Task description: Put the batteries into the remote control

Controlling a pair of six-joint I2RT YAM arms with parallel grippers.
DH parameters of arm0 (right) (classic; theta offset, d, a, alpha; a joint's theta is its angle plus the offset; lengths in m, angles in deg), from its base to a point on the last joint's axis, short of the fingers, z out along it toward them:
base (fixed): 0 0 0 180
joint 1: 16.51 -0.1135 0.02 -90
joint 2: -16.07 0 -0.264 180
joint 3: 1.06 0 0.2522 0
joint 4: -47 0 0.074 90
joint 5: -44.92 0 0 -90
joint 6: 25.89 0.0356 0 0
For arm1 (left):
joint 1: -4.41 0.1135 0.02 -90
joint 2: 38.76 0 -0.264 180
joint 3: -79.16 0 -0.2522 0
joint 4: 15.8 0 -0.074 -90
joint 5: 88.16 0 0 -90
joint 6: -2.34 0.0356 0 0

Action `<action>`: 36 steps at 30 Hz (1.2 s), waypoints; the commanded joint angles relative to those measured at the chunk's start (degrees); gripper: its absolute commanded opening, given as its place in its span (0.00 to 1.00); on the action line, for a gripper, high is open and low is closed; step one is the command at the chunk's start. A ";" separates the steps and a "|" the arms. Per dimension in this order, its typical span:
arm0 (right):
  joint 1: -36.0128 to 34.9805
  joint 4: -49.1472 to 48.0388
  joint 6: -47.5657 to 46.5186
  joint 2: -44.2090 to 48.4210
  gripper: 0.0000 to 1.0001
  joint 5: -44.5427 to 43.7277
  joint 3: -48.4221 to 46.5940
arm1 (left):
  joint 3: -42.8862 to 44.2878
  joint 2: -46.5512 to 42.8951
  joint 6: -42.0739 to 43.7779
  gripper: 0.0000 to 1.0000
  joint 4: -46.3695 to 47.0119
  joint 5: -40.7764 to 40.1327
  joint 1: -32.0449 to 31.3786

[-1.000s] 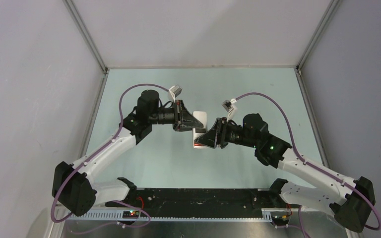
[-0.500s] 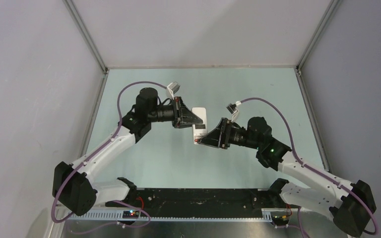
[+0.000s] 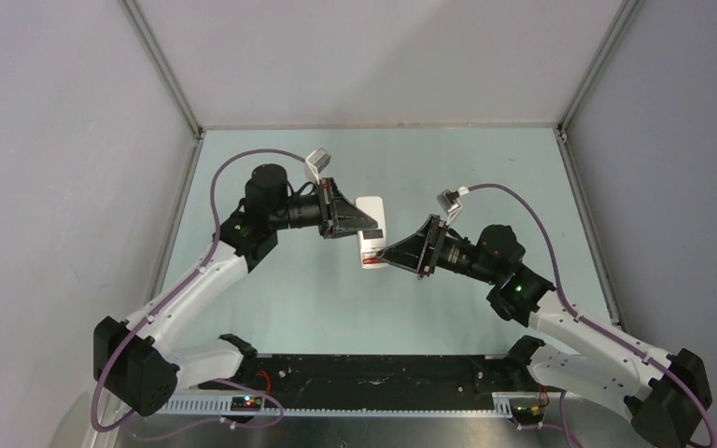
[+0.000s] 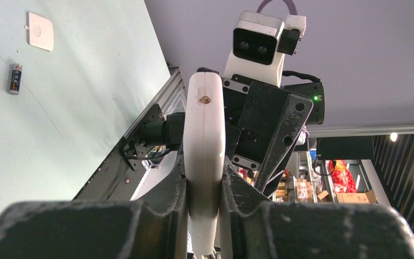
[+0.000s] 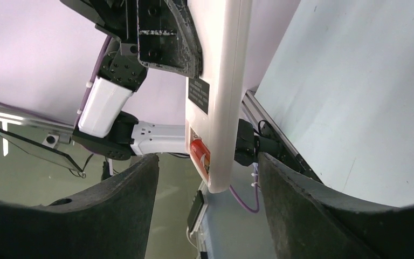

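Left jaws gripping remote control [image 4: 205,162], right jaws wide, orange-red battery [image 5: 200,155] seated inside it

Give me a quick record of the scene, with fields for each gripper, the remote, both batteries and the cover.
left gripper: shut on the remote control, held edgewise off the table
right gripper: open, straddling the remote's free end, no contact
orange-red battery: in the remote's back compartment
dark battery: lying on the table
white cover: flat on the table, apart from the dark battery
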 commanded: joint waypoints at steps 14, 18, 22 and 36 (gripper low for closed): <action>-2.63 -4.27 4.08 -2.74 0.50 -6.64 0.04 | 1.94 -1.37 -0.22 0.00 1.68 0.19 0.38; -2.79 -3.70 4.44 -2.54 0.49 -7.11 0.15 | 1.81 -1.30 0.00 0.00 1.66 0.17 0.38; -2.82 -3.85 5.51 -2.03 0.52 -8.05 0.96 | 1.75 -1.25 0.17 0.00 1.62 0.07 0.34; -2.94 1.32 3.21 -0.34 0.32 -9.89 1.19 | 1.74 -1.25 0.48 0.00 1.65 -1.33 2.05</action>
